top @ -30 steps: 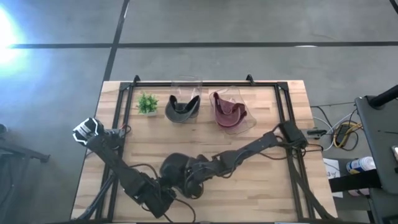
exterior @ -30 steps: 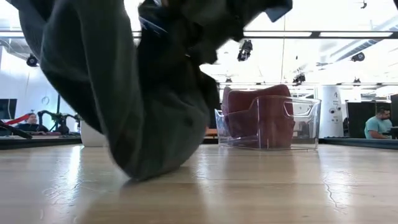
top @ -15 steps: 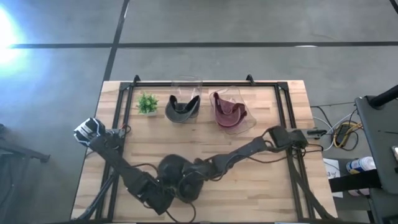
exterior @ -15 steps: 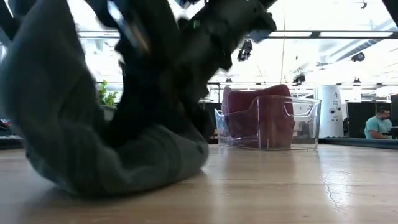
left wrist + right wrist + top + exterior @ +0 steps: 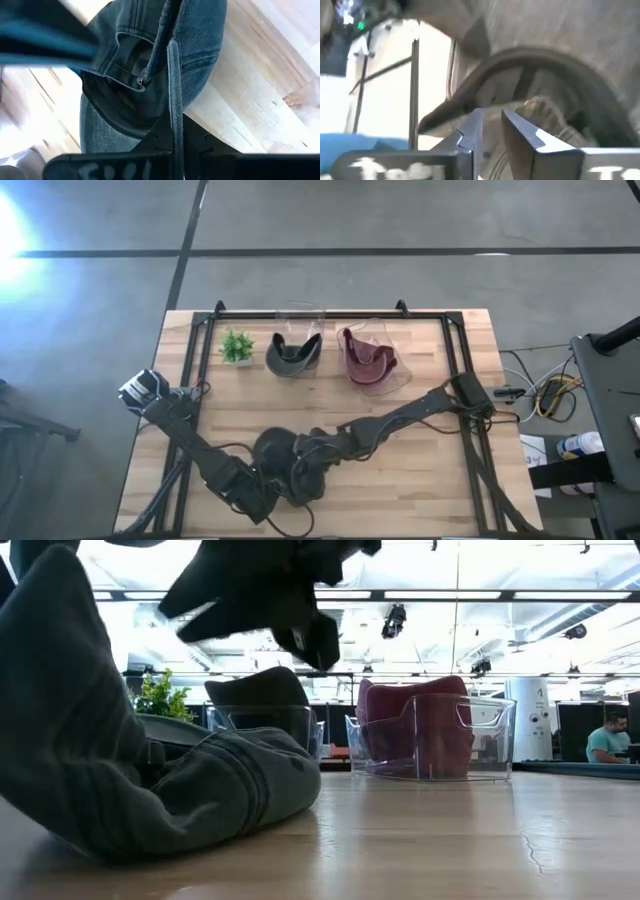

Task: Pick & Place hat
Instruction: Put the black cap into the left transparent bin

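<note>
A blue-grey denim cap (image 5: 272,450) lies near the table's near edge, its crown slumped on the wood (image 5: 170,795). My left gripper (image 5: 258,482) is at the cap's near side and is shut on it (image 5: 173,131). My right gripper (image 5: 305,465) comes from the table's right. It hangs open above the cap (image 5: 285,605) without touching it. Its wrist view looks into the cap's inside (image 5: 560,55), where a metal buckle (image 5: 534,107) shows. My left gripper pinches an edge of the cap between its two fingers; the cloth shows edge-on there (image 5: 172,80). The held side of the cap stands up toward the gripper (image 5: 50,610). The rest of the cap sags onto the table.
At the far side stand a small green plant (image 5: 237,345), a clear bin with a grey hat (image 5: 293,353) and a clear bin with a maroon hat (image 5: 370,362). Black frame rails (image 5: 190,370) run along the table's sides. Bare wood lies between the cap and the bins.
The cap hung clear of the table a second ago. It has come down and now lies slumped on the wood, spread toward the left. The gripper that was down at the cap half a second ago has risen clear of it.
</note>
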Robot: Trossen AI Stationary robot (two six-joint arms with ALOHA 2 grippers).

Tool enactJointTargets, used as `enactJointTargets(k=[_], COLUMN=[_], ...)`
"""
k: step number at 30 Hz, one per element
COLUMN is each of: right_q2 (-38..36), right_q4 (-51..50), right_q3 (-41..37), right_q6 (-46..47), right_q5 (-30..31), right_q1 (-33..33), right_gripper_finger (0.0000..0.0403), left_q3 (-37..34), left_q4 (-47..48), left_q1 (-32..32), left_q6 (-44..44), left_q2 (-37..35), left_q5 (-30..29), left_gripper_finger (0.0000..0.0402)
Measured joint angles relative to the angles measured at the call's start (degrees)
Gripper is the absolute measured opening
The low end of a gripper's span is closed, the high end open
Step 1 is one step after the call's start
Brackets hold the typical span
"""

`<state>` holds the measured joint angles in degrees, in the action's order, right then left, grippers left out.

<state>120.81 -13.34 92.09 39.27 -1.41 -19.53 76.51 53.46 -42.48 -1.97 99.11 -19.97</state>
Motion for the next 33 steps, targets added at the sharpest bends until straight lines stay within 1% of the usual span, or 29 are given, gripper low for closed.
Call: enactJointTargets(k=[3, 5, 9, 14, 19, 22, 26, 30, 33], right_q2=[1.1, 1.8, 3.8, 7.4, 10.4, 10.4, 9.6, 6.9, 4.0], right_q4=[0.2, 0.2, 3.0, 10.7, 10.9, 10.8, 9.8, 4.9, 0.8], right_q3=[-0.2, -0.2, -0.2, 0.1, 1.3, 1.9, 2.0, 1.9, 1.6], right_q6=[0.0, 0.3, 0.3, 0.6, 1.8, 0.5, -0.4, -1.3, -5.0], right_q5=[-4.1, -5.0, -5.2, -4.3, -4.3, -3.2, -3.2, -3.5, -4.0], right_q1=[-0.8, -1.5, -2.3, -1.7, -0.9, -0.8, -0.4, -0.1, -0.4], right_gripper_finger=[0.0082, 0.0087, 0.0088, 0.0080, 0.0077, 0.0081, 0.0087, 0.0093, 0.0097], left_q3=[0.0, 0.0, 0.0, 0.0, 0.0, 0.0, 0.0, 0.0, 0.1], left_q4=[-0.1, -0.2, -1.6, -5.3, -6.4, -6.6, -6.9, -7.0, -6.6], left_q1=[0.0, 0.0, 0.0, 0.0, 0.1, 0.1, 0.1, 0.1, 0.1], left_q6=[0.4, 0.4, 0.5, 0.5, 1.8, 3.7, 5.9, 6.6, 6.9], left_q2=[0.0, 0.0, 0.0, 0.0, 0.0, 0.0, 0.0, 0.0, -0.1], left_q5=[-0.2, -0.7, -0.9, -1.8, -2.6, -2.7, -2.8, -2.6, -2.6], left_gripper_finger=[0.0009, 0.0009, 0.0009, 0.0009, 0.0009, 0.0009, 0.0009, 0.0009, 0.0009])
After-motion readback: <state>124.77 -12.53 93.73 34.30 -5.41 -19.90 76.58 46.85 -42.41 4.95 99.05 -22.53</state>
